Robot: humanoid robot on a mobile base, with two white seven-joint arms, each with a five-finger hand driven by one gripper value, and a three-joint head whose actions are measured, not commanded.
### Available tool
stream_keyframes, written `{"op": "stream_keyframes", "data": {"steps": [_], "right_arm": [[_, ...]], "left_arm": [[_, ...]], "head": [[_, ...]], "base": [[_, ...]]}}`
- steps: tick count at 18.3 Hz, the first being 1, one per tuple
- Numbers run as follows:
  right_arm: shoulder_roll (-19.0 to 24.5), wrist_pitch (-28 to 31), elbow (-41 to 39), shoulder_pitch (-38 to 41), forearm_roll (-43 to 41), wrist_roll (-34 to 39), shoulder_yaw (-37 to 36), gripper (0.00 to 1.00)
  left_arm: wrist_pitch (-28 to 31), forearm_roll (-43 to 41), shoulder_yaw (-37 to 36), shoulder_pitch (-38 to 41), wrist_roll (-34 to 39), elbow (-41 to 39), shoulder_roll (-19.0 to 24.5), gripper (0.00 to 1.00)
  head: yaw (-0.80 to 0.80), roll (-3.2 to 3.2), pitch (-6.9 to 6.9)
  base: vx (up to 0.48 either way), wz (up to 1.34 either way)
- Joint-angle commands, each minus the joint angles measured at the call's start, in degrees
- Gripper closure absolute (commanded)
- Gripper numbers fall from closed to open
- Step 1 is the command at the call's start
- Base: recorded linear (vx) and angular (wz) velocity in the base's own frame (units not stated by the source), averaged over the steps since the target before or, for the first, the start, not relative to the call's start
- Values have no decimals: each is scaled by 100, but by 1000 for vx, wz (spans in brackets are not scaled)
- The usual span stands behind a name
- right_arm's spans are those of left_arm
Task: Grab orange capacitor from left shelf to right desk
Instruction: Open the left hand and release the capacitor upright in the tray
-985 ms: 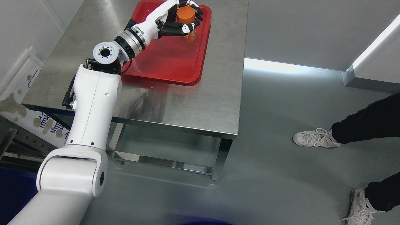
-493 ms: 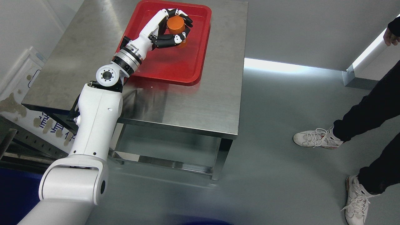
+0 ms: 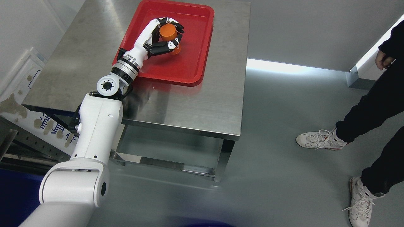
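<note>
Left hand (image 3: 162, 36) curled tight round orange capacitor (image 3: 169, 34), fingers (image 3: 176, 25) wrapping top, thumb across side. Capacitor over red tray (image 3: 192, 60) on steel tabletop (image 3: 195, 107); contact with tray unclear.

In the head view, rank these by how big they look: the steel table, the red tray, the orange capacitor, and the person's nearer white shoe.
Largest to smallest as they appear:
1. steel table
2. red tray
3. nearer white shoe, though closeness to the camera may enlarge it
4. orange capacitor, partly covered by the left hand
</note>
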Motion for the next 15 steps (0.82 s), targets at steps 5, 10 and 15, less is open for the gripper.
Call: {"op": "stream_keyframes", "data": {"steps": [5, 10, 15], "right_arm": [[-100, 6, -100, 114, 26, 1, -70, 0], [-100, 15, -100, 114, 26, 1, -70, 0], [-100, 6, -100, 114, 26, 1, -70, 0]], "left_arm": [[30, -2, 101, -38, 46, 467, 147, 63], [30, 24, 92, -265, 46, 423, 121, 33], [39, 51, 110, -757, 38, 388, 98, 21]], "head": [[0, 0, 0], [0, 0, 0], [0, 0, 0]], "base": [[0, 0], [0, 0], [0, 0]]}}
